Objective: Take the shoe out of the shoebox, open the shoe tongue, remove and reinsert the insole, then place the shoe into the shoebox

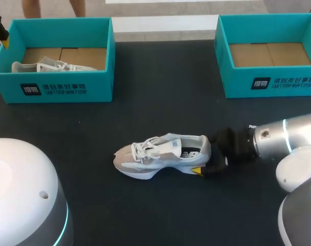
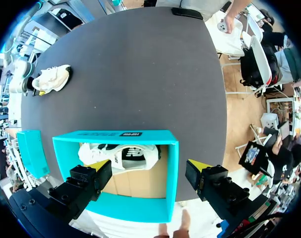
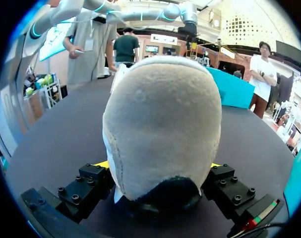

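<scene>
Your right tool (image 3: 157, 165) is open around the heel of the shoe (image 1: 163, 155), one finger on each side. The shoe stands on its sole mid-desk (image 1: 145, 102), toe toward your left, outside both boxes. Your left tool (image 2: 148, 171) hangs open above the left box (image 2: 115, 135), touching nothing, and a second shoe (image 2: 115, 154) lies inside that box. The right box (image 1: 237, 82) sits at the desk's far right, well apart from the shoe.
</scene>
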Motion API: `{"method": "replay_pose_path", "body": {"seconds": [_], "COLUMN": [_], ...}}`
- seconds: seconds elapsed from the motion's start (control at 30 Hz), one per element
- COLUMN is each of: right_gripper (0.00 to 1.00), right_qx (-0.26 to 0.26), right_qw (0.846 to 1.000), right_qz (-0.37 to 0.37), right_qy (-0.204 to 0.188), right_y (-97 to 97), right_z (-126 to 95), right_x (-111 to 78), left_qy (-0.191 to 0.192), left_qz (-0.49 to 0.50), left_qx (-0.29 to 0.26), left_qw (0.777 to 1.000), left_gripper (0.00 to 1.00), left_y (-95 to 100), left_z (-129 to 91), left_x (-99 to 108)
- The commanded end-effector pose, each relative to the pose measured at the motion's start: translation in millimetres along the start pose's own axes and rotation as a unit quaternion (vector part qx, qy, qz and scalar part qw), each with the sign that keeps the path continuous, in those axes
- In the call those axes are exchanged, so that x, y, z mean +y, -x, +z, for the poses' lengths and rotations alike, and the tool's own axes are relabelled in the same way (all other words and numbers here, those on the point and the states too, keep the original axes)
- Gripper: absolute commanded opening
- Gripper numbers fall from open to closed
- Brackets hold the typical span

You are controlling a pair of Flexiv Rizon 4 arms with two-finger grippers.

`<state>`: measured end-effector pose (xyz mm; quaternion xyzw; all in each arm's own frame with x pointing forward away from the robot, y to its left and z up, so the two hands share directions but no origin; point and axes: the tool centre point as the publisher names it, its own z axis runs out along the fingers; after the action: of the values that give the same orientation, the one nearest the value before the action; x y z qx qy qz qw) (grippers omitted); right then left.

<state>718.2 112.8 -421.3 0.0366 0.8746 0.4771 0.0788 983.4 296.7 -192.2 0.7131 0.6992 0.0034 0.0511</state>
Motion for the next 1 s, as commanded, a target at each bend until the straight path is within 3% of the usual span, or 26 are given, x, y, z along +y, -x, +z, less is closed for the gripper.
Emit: {"method": "replay_pose_path", "body": {"seconds": [0.03, 1.0], "right_gripper": [0.0, 0.0], "right_qx": [0.007, 0.023], "right_qw": [1.0, 1.0], "right_qz": [0.0, -0.005], "right_qy": [-0.002, -0.008], "right_y": [1.8, 6.3], "right_z": [2.4, -1.2], "right_x": [-2.4, -4.7], "left_qy": [0.001, 0.001], "left_qz": [0.0, 0.0], "left_qx": [0.001, 0.001], "left_qw": [1.0, 1.0], "left_gripper": [1.0, 1.0], "left_y": [0.0, 0.0], "left_z": [0.0, 0.0], "left_x": [-0.6, -0.6]}}
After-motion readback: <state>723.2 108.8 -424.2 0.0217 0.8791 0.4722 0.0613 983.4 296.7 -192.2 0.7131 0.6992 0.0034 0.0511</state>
